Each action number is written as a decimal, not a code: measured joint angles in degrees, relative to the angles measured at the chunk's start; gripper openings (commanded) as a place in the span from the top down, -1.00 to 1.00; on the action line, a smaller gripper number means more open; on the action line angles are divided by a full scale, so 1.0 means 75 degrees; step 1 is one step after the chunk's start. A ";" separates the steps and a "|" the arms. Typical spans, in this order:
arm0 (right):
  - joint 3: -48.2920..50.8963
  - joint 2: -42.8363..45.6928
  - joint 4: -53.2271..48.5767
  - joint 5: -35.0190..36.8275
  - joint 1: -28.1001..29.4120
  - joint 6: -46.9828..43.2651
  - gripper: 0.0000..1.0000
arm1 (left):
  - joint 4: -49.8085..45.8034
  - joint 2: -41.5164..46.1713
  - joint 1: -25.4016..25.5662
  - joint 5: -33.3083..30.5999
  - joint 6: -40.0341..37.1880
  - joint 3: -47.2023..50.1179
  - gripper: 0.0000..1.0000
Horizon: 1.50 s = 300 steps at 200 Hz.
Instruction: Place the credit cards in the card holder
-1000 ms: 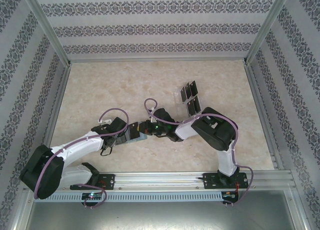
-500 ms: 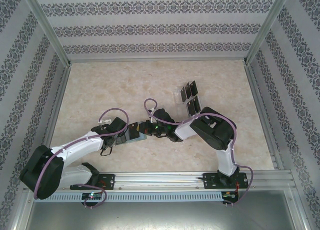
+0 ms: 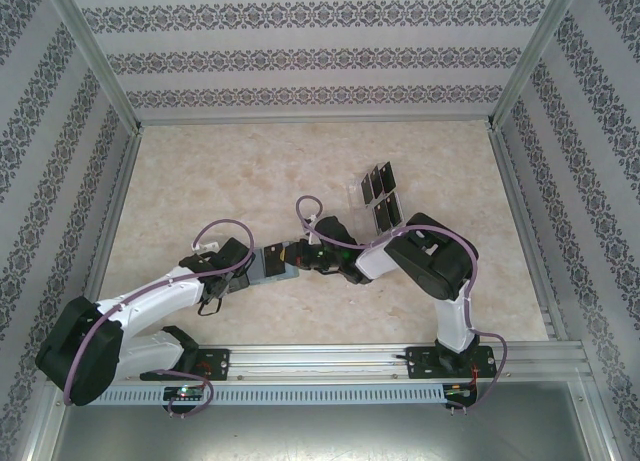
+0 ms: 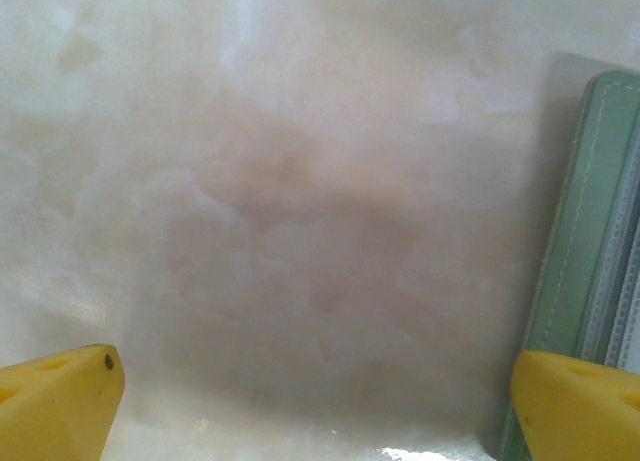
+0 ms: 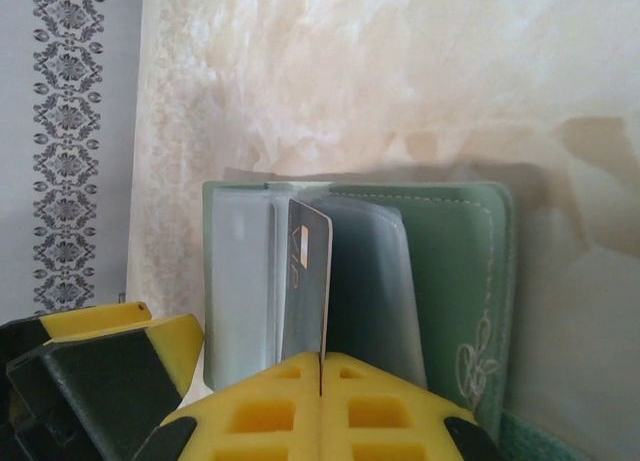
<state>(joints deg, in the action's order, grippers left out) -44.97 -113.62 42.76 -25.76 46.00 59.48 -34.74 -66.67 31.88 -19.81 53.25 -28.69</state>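
- The soft sage-green card holder [image 5: 450,271] lies open on the marbled beige desk [image 3: 200,181], near the middle, between the two arms.
- The right fingers [image 5: 380,411] are clamped on a thin black credit card [image 5: 305,281], held on edge among the holder's clear inner sleeves.
- The left fingers [image 4: 60,401] stand wide apart, empty, at the holder's left edge.
- More black cards [image 3: 380,196] stand in a clear slotted tray [image 3: 357,189], farther right.

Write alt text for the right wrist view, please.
The right gripper pinches a dark card on edge between its yellow fingers, over the clear sleeves of the open green card holder. The holder lies flat on a beige marbled table, with a patterned wall at left.
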 measured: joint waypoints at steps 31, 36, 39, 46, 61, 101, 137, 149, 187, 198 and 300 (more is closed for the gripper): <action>-0.0023 0.0000 0.0050 -0.0326 -0.0023 0.0015 1.00 | 0.0000 0.0061 0.0000 0.0006 -0.0003 -0.0003 -1.00; -0.0032 0.0003 0.0050 -0.0373 -0.0023 0.0023 1.00 | 0.0000 0.0105 0.0000 0.0009 -0.0006 -0.0003 -1.00; -0.0038 0.0003 0.0050 -0.0402 -0.0020 0.0026 1.00 | 0.0000 0.0128 0.0000 0.0006 -0.0006 -0.0003 -1.00; -0.0050 0.0015 0.0044 -0.0452 -0.0020 0.0026 1.00 | 0.0000 0.0210 0.0000 0.0009 -0.0009 -0.0006 -1.00; -0.0073 0.0058 0.0032 -0.0536 -0.0020 0.0026 1.00 | -0.0003 0.0358 0.0000 0.0012 -0.0038 -0.0052 -1.00; -0.0181 0.0201 -0.0041 -0.0653 -0.0023 0.0026 1.00 | 0.0128 0.0303 0.0003 0.0093 -0.0242 -0.0385 -1.00; -0.0189 0.0350 -0.0079 -0.0697 -0.0125 0.0026 1.00 | 0.0411 -0.0187 0.0102 0.0268 -0.0402 -0.0411 -1.00; -0.0189 0.0361 -0.0140 -0.0694 -0.0184 0.0023 1.00 | 0.0525 -0.0286 0.0154 0.0332 -0.0431 -0.0408 -1.00; -0.0189 0.0367 -0.0294 -0.0688 -0.0321 0.0006 1.00 | 0.0600 -0.0487 0.0207 0.0350 -0.0408 -0.0405 -1.00; -0.0187 0.0370 -0.0344 -0.0685 -0.0338 -0.0032 1.00 | 0.0560 -0.0501 0.0207 0.0303 -0.0373 -0.0405 -1.00; -0.0026 0.0370 -0.0493 -0.0621 -0.0405 -0.0178 1.00 | 0.0411 -0.0504 0.0207 0.0143 -0.0085 -0.0251 -1.00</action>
<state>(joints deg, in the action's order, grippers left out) -45.17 -110.85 39.07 -30.41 42.96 58.15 -31.66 -70.46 33.43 -18.74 52.62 -30.57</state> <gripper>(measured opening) 0.057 0.999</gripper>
